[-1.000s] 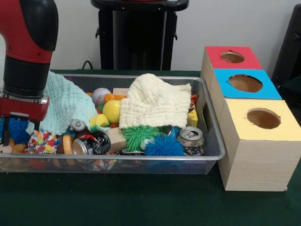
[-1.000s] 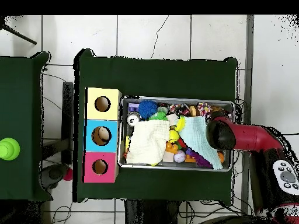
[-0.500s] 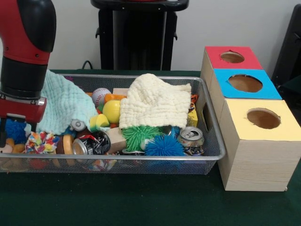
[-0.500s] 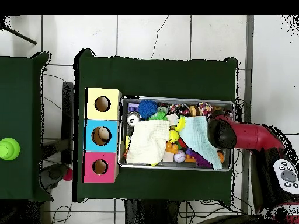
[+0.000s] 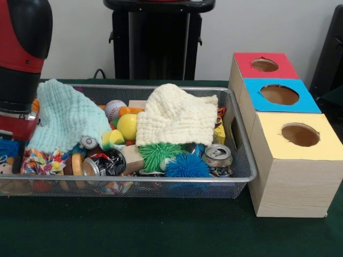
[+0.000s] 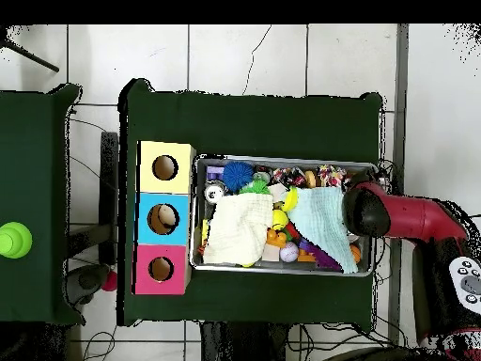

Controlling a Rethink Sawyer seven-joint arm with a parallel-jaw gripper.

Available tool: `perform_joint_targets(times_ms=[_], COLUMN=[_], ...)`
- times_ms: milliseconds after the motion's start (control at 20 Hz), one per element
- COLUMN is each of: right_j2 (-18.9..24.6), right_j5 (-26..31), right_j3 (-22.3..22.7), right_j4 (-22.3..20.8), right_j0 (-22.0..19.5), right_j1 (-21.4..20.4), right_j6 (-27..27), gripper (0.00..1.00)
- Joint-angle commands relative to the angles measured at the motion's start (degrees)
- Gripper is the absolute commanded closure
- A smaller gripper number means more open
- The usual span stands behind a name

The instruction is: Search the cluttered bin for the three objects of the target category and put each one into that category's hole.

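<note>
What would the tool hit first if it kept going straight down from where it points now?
Probably the toys packed in the end of the wire bin beside the mint cloth. The arm hides the tool itself, so exactly which toy is unclear.

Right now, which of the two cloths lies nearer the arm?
The mint-green cloth, at the bin's end beside the arm; the cream cloth lies toward the boxes.

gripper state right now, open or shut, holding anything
Gripper: cannot be told. The arm is down at the end of the bin beside the mint cloth, and neither view shows its tips.
</note>
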Motion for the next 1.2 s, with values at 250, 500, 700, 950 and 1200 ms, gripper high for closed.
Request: perform_joint_targets(times_ms=[250,500,700,950,1200], right_j2=[4.50,3.77,3.22,2.23,0.54], right_j5=[4.37,4.68,5.98,8.19,9.99], right_j3=[-2.36,-1.54,-0.70,0.72,2.14], right_j4=[-4.81,-3.99,-2.90,-2.01,-1.66], right_j0=[-1.55,-1.02,-0.51,0.64,2.40], right_j1=[5.80,5.72,5.26,3.75,1.78], right_j6=[-9.16,-7.43,-6.26,-5.66,-4.34], gripper=[0.00,0.00,0.00,0.00,0.00])
